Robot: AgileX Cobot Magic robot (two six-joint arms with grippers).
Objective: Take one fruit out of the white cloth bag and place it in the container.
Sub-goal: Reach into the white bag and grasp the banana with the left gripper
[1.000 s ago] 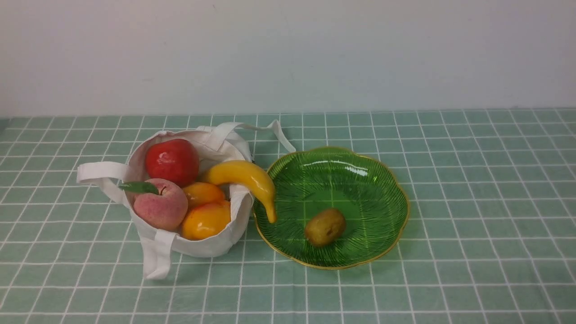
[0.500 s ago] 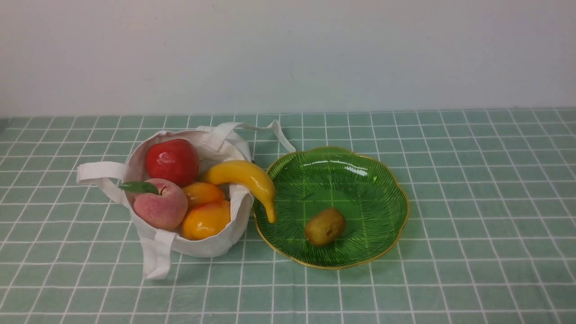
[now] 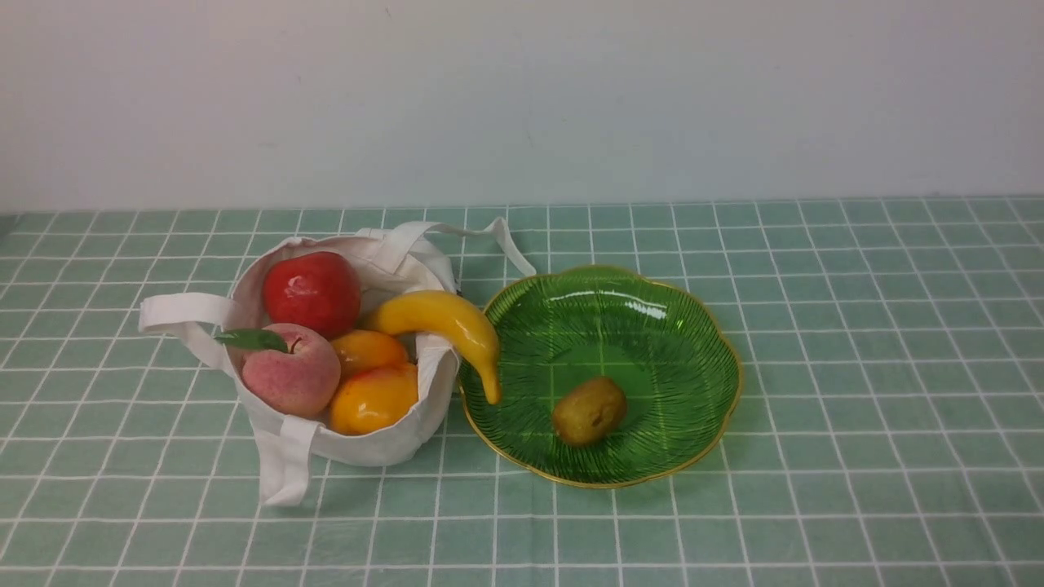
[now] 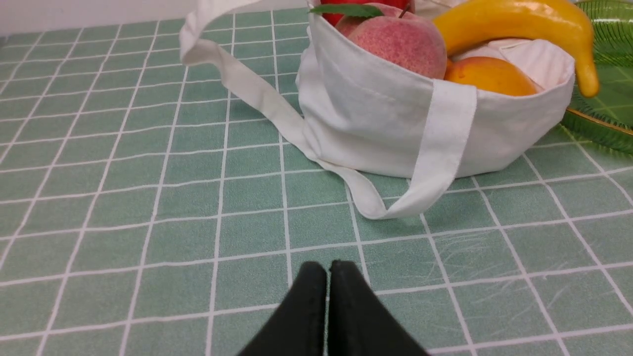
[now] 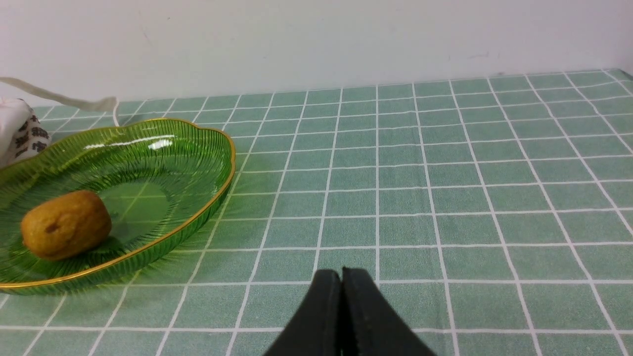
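Observation:
The yellow banana (image 3: 453,326) lies across the right rim of the white cloth bag (image 3: 359,436), its tip hanging over the edge of the green glass dish (image 3: 677,359). In the left wrist view the banana (image 4: 514,22) tops the bag (image 4: 376,123), well ahead of my left gripper (image 4: 327,269), which is shut and empty above the cloth. My right gripper (image 5: 341,277) is shut and empty too, off to the side of the dish (image 5: 198,163). Neither gripper shows in the front view.
A small brown oval fruit (image 3: 589,411) sits in the dish. In the bag are a red apple (image 3: 312,292), a pink peach (image 3: 291,371) and two orange-yellow fruits (image 3: 373,398). Strap handles (image 3: 281,469) trail onto the green checked tablecloth (image 3: 856,456). A white wall stands behind.

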